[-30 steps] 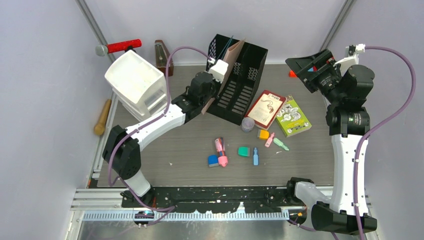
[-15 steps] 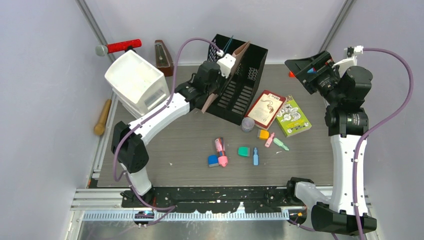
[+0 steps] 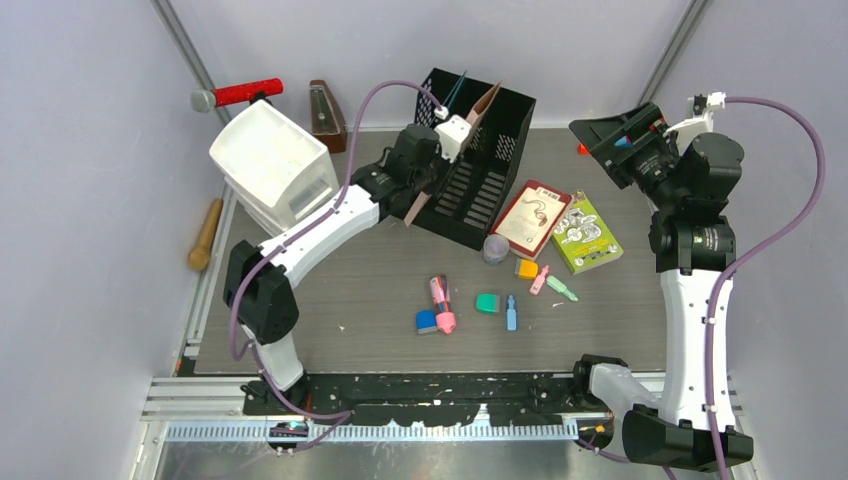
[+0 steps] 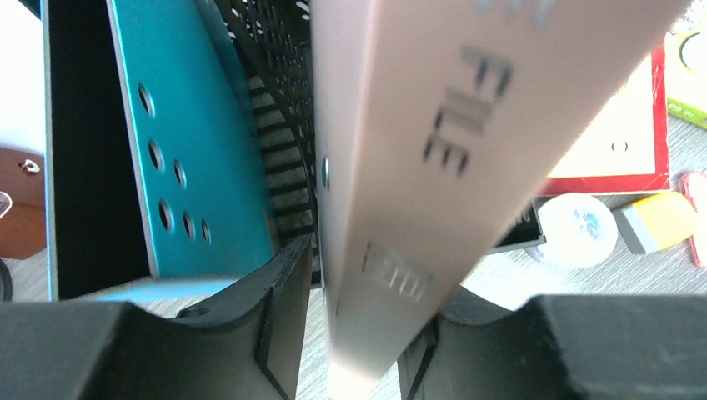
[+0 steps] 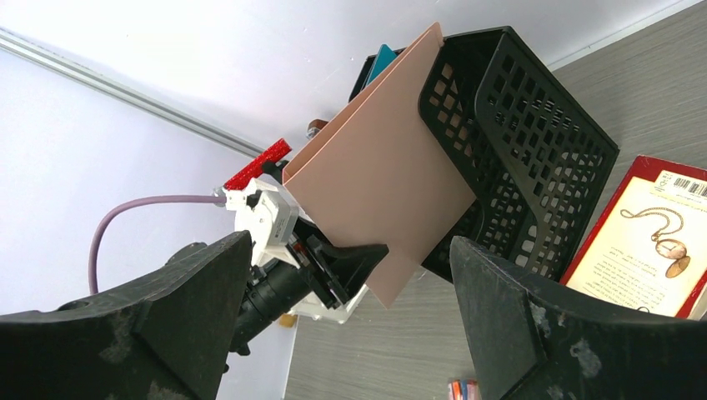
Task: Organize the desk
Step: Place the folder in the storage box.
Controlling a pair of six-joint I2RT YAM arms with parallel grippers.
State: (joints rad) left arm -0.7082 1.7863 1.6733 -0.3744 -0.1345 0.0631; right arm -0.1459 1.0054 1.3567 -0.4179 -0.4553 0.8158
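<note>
On the desk [image 3: 340,290] stands a black mesh file rack [image 3: 480,180] holding a teal folder [image 4: 192,142]. A tan folder [image 3: 414,207] marked FILE [image 4: 417,167] leans in the rack, its lower corner sticking out toward the left arm. My left gripper [image 3: 430,175] straddles that corner. Its jaws [image 4: 358,333] stand apart, with a gap showing between the left finger [image 4: 283,300] and the folder, so it is open. My right gripper [image 3: 620,135] hangs raised at the back right. It is open and empty [image 5: 350,317], looking at the tan folder [image 5: 375,183] and the rack [image 5: 517,167].
A red book [image 3: 531,218] and a green book [image 3: 586,233] lie right of the rack. A tape roll [image 3: 495,247], erasers and markers [image 3: 440,305] are scattered mid-desk. A white bin [image 3: 272,165], a metronome [image 3: 325,115] and a red microphone [image 3: 245,93] sit at the back left.
My left arm turned its gripper a little, and its jaws have parted from the folder. The right arm stayed almost still.
</note>
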